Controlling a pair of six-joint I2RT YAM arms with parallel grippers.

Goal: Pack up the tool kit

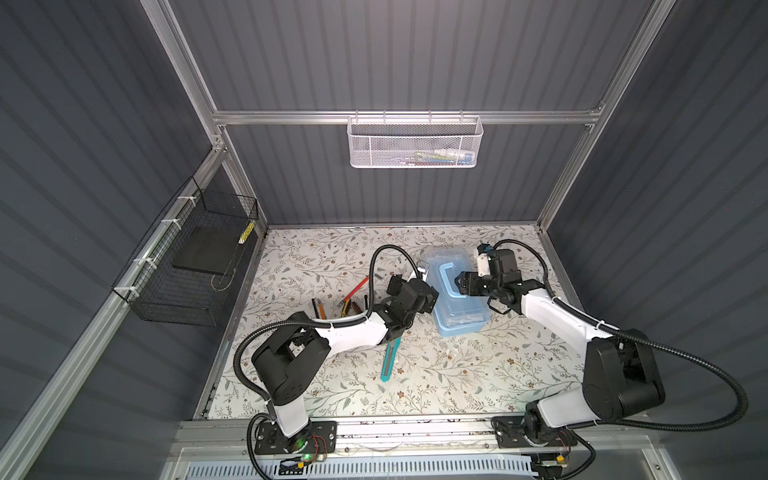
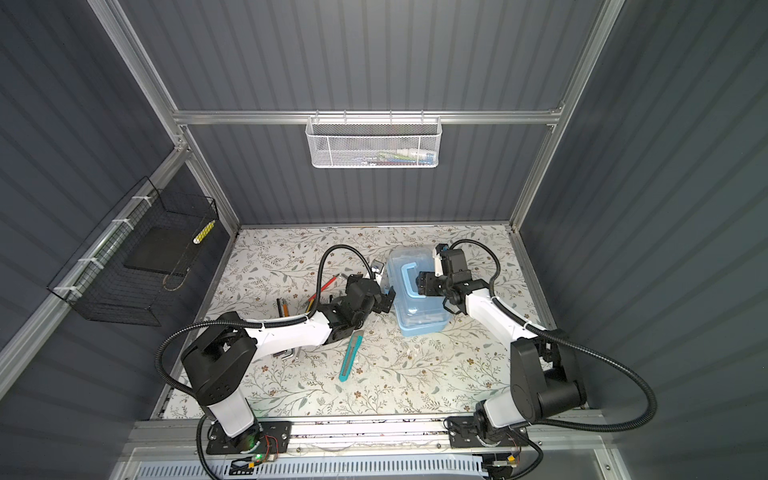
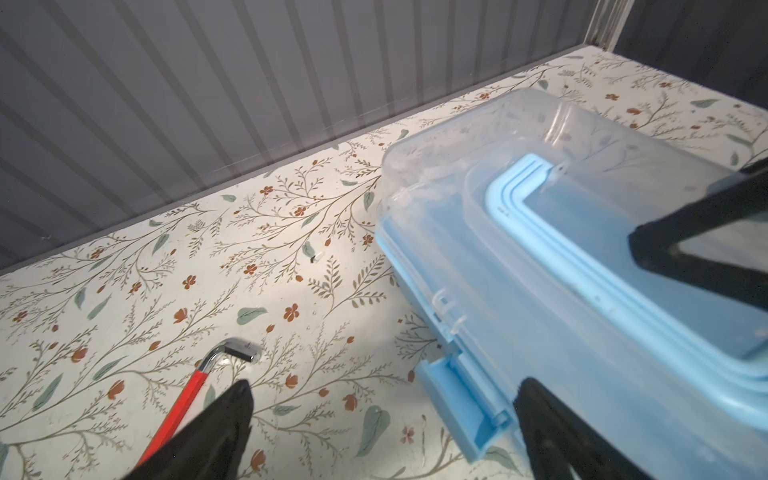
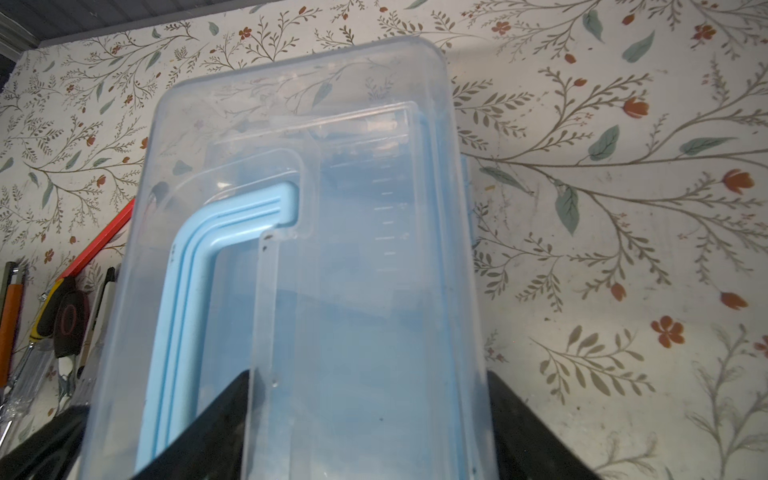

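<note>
Looking barely started: kit [image 1: 461, 316] sitting mid-table w/ lid [image 4: 365, 124] down, tools [image 1: 353, 299] & knife [image 1: 390, 359] lying outside, left of it. L gripper [image 3: 384, 384] hanging wide apart by latch [image 3: 457, 407]. R gripper [image 4: 370, 374] jaws partly closed over lid, apparently gripping kit. Opening + loading all left.

Open tabletop [image 1: 478, 374] front-right, tool kit [image 1: 457, 316] mid-back — loose tools [image 1: 351, 297] crowding its left, teal cutter [image 1: 390, 361] before it
</note>
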